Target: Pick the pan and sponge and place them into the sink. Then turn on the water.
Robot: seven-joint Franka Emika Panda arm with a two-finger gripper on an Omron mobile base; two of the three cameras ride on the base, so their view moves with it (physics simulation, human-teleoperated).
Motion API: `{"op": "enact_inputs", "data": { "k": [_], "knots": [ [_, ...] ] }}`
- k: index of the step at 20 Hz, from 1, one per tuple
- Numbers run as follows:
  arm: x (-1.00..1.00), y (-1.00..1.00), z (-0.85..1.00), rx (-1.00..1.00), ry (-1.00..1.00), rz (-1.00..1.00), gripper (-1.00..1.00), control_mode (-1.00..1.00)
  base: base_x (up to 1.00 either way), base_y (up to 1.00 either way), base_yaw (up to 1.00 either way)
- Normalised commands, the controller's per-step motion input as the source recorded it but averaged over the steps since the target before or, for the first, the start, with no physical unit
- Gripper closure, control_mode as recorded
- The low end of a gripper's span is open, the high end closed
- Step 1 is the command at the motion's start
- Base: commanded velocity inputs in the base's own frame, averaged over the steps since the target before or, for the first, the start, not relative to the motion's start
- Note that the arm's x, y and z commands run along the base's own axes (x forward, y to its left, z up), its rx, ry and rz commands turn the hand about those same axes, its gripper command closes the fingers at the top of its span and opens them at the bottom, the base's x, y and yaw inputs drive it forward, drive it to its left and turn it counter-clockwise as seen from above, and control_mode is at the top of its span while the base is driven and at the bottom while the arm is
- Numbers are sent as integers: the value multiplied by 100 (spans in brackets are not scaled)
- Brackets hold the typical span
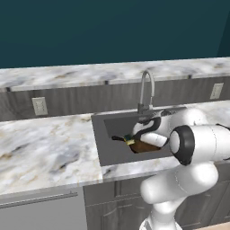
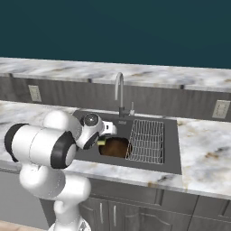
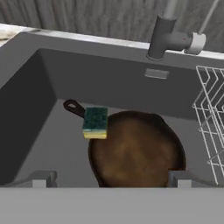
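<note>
While the gripper (image 3: 109,180) is hanging over the sink (image 3: 41,105), its fingers are standing wide apart, grasping nothing and touching nothing. Below it, the pan (image 3: 138,151) is lying on the basin floor, and the sponge (image 3: 95,122) is resting on the pan's rim beside the handle.

A dark teal wall (image 1: 112,27) rises above marble counters (image 1: 45,148) and grey cabinets (image 2: 135,212).
</note>
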Motion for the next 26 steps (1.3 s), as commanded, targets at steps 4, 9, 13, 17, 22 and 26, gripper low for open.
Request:
{"op": "enact_inputs", "data": {
  "k": [4, 9, 13, 17, 22, 26],
  "knots": [
    [-11, -38, 16, 0, -7, 0, -100, -100, 0, 0, 0],
    [-21, -35, 25, 0, -9, 1, -100, -100, 0, 0, 0],
    [-24, -33, 34, 0, -11, 3, -100, -100, 0, 0, 0],
    [-11, -34, 37, 0, -10, 3, -100, -100, 0, 0, 0],
    [-1, -37, 25, 0, -8, 2, -100, -100, 0, 0, 0],
    [0, -29, 15, 0, -4, 2, -100, -100, 0, 0, 0]
  ]
}}
